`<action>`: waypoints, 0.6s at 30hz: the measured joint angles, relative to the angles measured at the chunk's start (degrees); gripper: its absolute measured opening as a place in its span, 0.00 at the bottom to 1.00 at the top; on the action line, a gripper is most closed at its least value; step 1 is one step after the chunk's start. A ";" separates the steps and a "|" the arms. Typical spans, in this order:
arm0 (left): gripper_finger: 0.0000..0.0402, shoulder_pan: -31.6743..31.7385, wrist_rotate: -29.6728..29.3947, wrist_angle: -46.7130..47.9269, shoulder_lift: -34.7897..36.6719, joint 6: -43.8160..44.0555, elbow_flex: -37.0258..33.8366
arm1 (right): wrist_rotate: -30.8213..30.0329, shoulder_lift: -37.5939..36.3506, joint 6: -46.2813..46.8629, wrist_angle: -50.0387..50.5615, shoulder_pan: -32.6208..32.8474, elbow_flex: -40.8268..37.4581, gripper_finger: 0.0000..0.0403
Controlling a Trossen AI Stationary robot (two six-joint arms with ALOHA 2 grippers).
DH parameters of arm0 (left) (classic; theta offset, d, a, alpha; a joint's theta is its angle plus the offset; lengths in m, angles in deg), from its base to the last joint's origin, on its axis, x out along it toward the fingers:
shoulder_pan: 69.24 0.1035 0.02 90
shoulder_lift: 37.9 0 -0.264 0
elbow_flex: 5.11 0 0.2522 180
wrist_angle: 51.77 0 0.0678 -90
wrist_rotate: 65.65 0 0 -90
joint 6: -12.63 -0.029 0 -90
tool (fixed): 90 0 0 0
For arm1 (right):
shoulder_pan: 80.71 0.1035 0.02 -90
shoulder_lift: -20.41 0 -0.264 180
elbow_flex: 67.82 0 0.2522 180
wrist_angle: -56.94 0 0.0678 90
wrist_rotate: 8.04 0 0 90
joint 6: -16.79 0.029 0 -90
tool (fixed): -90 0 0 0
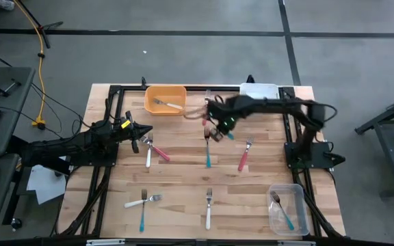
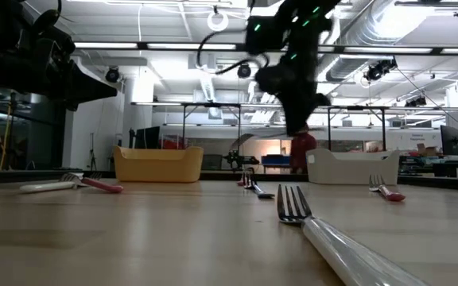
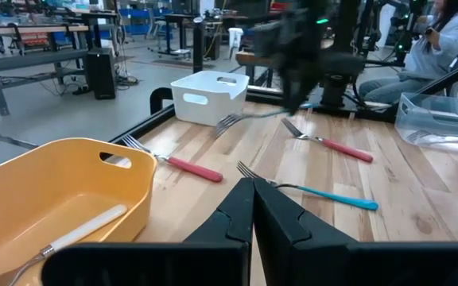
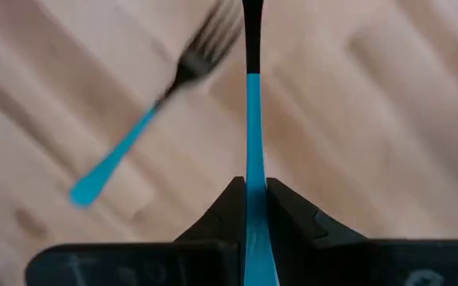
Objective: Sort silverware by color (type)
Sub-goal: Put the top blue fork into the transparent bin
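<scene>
From above, the right gripper (image 1: 219, 130) hung over the middle of the far half of the tabletop (image 1: 183, 179), between the yellow bin (image 1: 165, 100) and the white bin (image 1: 259, 90). A teal-handled fork (image 1: 208, 147) lay on the wood just below it, and a pink-handled fork (image 1: 244, 155) sat to its right. The left gripper (image 1: 144, 130) waited at the left edge, near a crossed white fork (image 1: 148, 152) and pink fork (image 1: 159, 151). A white fork (image 1: 167, 104) rested inside the yellow bin, and a teal one (image 1: 282, 210) lay in the clear tub (image 1: 286, 209) at the near right corner. Near the front edge lay another white and teal pair (image 1: 143, 202) and a lone white fork (image 1: 208, 208).

From tabletop height, the right gripper (image 2: 293, 95) was well clear of the wood, above the forks lying between the two bins. A white-handled fork (image 2: 324, 234) lay closest to the camera.

Looking past the left arm's own fingers (image 3: 285, 218), the jaws were pressed together with nothing between them. Beyond them lay a teal fork (image 3: 308, 191), two pink ones, the yellow bin (image 3: 50, 195) and the white bin (image 3: 209, 97). A seated person (image 3: 428, 56) was at the far right of the room.

Looking past the right arm's fingers (image 4: 296, 221), the jaws were clamped on the handle of a held teal fork (image 4: 252, 119), which ran straight out from between them. A second teal fork (image 4: 149, 115) lay on the wood beneath, at a slant beside it.
</scene>
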 joint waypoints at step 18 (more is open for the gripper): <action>0.00 0.00 0.02 0.00 0.02 0.02 0.00 | -5.61 -30.39 73.93 7.84 48.91 -20.92 0.06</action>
